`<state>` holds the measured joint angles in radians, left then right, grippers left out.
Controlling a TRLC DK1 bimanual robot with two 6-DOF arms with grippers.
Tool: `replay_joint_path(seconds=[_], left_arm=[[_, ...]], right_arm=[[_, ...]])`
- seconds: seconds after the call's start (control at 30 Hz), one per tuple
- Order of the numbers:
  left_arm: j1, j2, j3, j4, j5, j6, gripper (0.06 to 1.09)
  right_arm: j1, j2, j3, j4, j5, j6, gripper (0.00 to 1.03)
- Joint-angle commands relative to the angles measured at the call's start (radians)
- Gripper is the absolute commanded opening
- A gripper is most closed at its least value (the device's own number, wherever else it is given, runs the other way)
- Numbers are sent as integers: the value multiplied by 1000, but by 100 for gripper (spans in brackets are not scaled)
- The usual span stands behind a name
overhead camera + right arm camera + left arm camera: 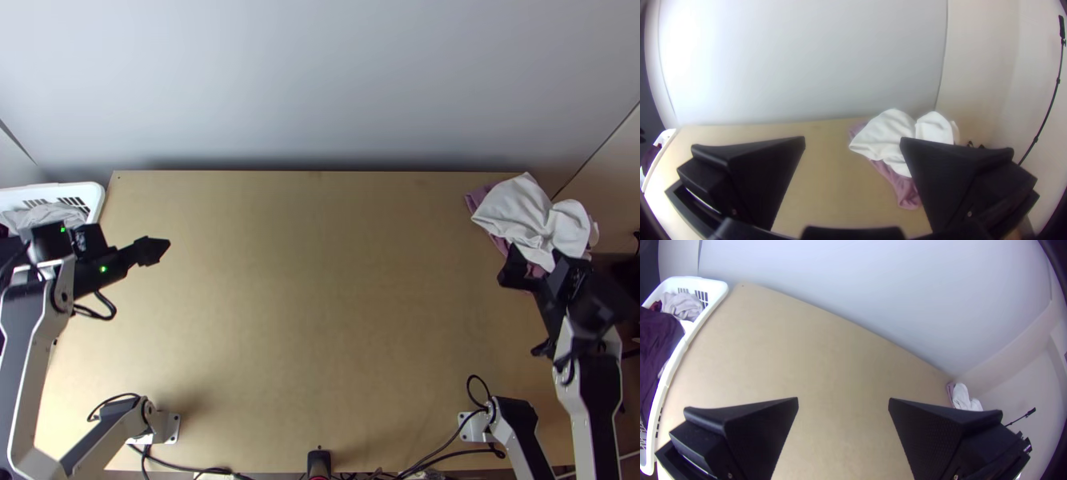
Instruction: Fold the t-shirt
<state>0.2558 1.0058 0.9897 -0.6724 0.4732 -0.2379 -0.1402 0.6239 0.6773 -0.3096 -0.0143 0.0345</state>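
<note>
- Lying bunched in the basket, the dark cloth may be the shirt; I can't tell for sure.
- Left gripper is nearer it, spread, empty, pointing inward; the basket lies outward, its long side running near to far.
- Right gripper, also parted and empty, is by white cloth heaped over pink cloth.

I could cross the middle of the worktop, between the white basket at the left and the bunched cloths near the far right corner; a pale wall blocks me beyond the far edge.
</note>
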Motion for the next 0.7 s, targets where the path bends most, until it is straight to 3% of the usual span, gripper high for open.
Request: replay_joint_path(seconds=[0.0, 0.27, 0.4, 0.67], left_arm=[[17, -187, -177, 132, -91, -12, 104], [14, -440, -398, 252, -142, 12, 104], [19, -484, -461, 320, -174, 31, 104], [-1, -546, -654, 586, -223, 38, 104]], right_arm=[[106, -207, -67, -75, 37, 88, 99], [159, -475, -252, -43, 37, 85, 99], [159, -615, -343, -14, 39, 42, 99], [146, -625, -519, 198, 39, 44, 99]])
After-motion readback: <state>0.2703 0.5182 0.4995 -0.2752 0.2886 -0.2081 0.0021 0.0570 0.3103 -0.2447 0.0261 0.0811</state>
